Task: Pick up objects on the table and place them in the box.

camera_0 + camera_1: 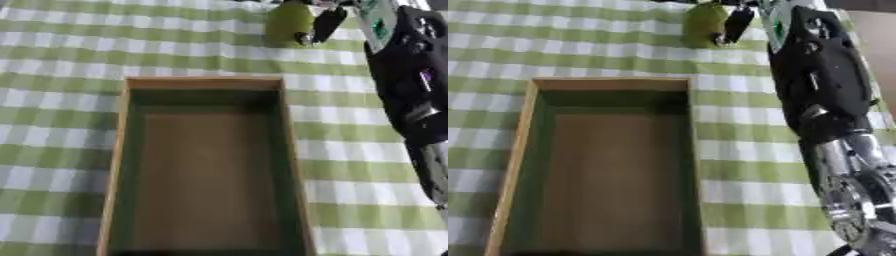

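An olive-green rounded object sits at the far edge of the checked cloth, beyond the box. My right hand reaches it from the right, one dark finger lying against its right side and others curling over its top at the picture's edge. My black right arm runs down the right side. The wooden box is a long open rectangle in the middle, and only its brown floor shows inside. My left hand shows in neither view.
A green-and-white checked cloth covers the table all around the box. A strip of brown surface shows past the cloth at the upper right.
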